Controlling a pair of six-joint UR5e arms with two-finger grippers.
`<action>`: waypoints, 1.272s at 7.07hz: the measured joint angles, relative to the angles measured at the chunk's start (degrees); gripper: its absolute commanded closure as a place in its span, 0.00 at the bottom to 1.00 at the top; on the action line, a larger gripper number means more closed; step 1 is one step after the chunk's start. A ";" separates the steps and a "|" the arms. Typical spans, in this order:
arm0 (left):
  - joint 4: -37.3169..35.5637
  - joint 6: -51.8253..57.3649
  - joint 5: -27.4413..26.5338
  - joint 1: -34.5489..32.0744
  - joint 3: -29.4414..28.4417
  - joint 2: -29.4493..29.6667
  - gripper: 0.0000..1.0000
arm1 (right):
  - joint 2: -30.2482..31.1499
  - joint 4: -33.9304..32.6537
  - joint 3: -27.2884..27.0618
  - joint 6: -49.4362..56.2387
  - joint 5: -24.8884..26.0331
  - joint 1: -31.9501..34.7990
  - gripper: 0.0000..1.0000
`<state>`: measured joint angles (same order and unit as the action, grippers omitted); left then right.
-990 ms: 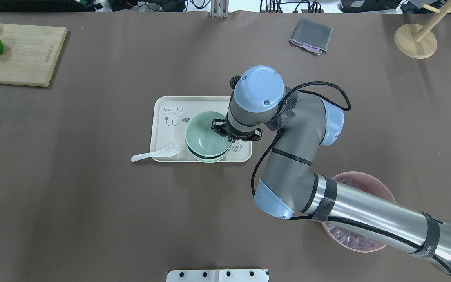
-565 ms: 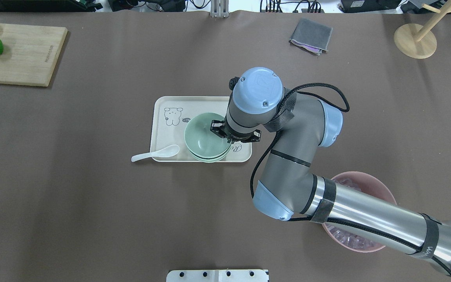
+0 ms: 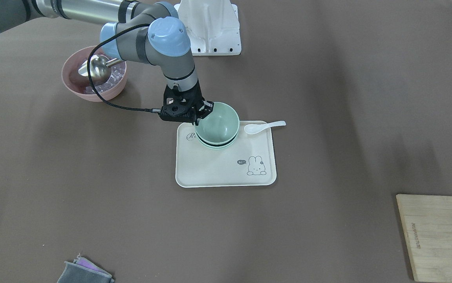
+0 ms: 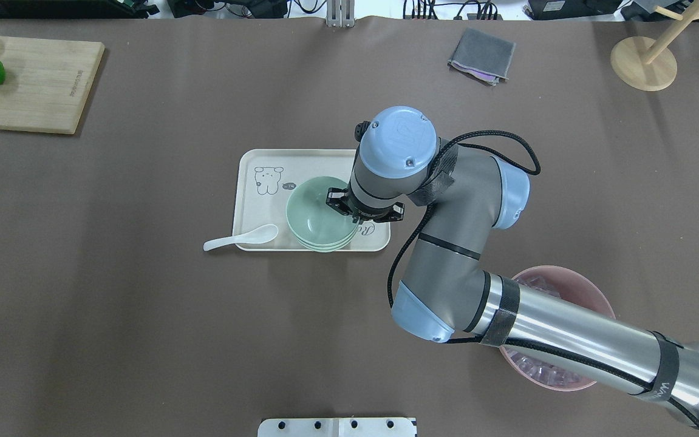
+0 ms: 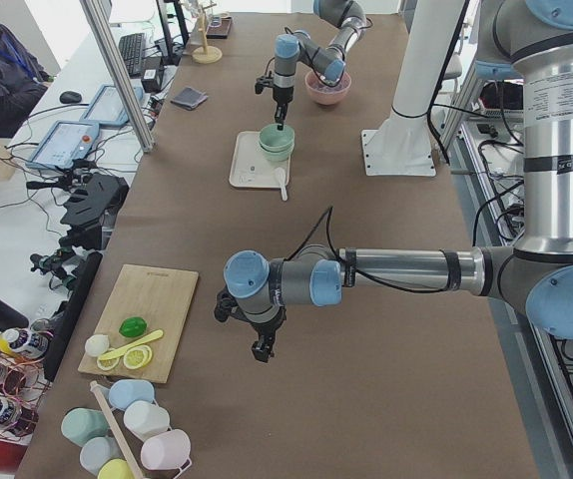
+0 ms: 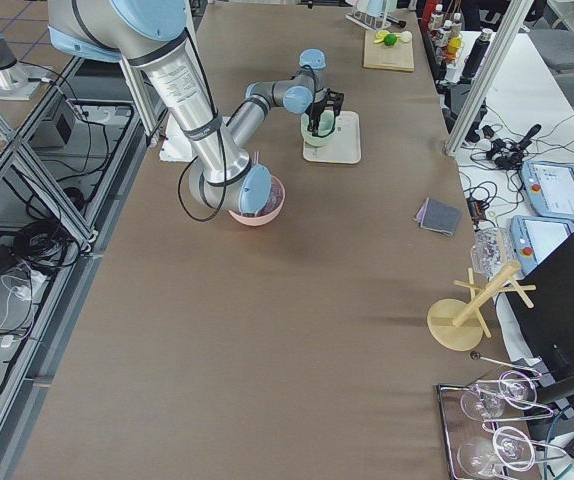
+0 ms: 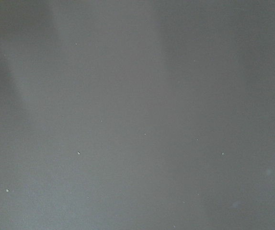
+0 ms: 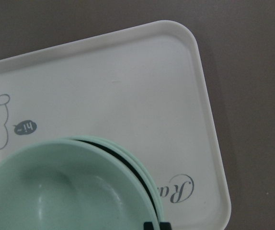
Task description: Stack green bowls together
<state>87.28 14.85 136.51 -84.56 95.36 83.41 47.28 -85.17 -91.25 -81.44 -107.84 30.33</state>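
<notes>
Three pale green bowls (image 4: 316, 212) sit nested in a stack at the near right part of a cream tray (image 4: 264, 164). They also show in the front view (image 3: 216, 124) and the right wrist view (image 8: 56, 191). My right gripper (image 4: 344, 206) is shut on the right rim of the top bowl, which sits a little tilted, with a dark gap under its rim. My left gripper (image 5: 260, 349) hangs low over bare table far to the left. It shows only in the left side view, and it is open.
A white spoon (image 4: 240, 238) lies across the tray's near left edge. A pink bowl (image 3: 92, 84) with a metal scoop (image 3: 98, 67) stands under my right arm. A cutting board (image 4: 33, 85), a grey cloth (image 4: 481, 54) and a wooden stand (image 4: 644, 64) are along the far side.
My right gripper has shifted the top bowl slightly over the two below; the dark gap between them has narrowed. Nothing else moved.
</notes>
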 measured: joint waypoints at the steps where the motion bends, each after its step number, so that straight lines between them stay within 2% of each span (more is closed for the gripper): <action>1: 0.00 0.00 0.04 0.00 0.00 0.00 0.01 | 0.00 0.00 0.01 -0.01 0.00 -0.04 1.00; 2: 0.00 0.00 0.04 0.00 0.00 0.00 0.01 | 0.00 0.00 0.04 -0.01 0.00 -0.06 0.71; 3: 0.00 0.00 0.01 0.00 0.00 -0.02 0.01 | -0.02 0.00 0.08 0.02 0.00 -0.08 0.18; 4: 0.00 0.00 -0.01 0.00 0.00 -0.03 0.01 | -0.11 -0.02 0.09 0.01 0.04 -0.09 0.00; 9: -0.06 0.00 -0.02 -0.03 0.08 -0.03 0.01 | -1.10 -0.10 -0.66 0.45 0.70 0.77 0.00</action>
<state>87.22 14.85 136.49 -84.58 95.44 83.38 46.18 -85.26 -91.91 -80.99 -107.14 31.10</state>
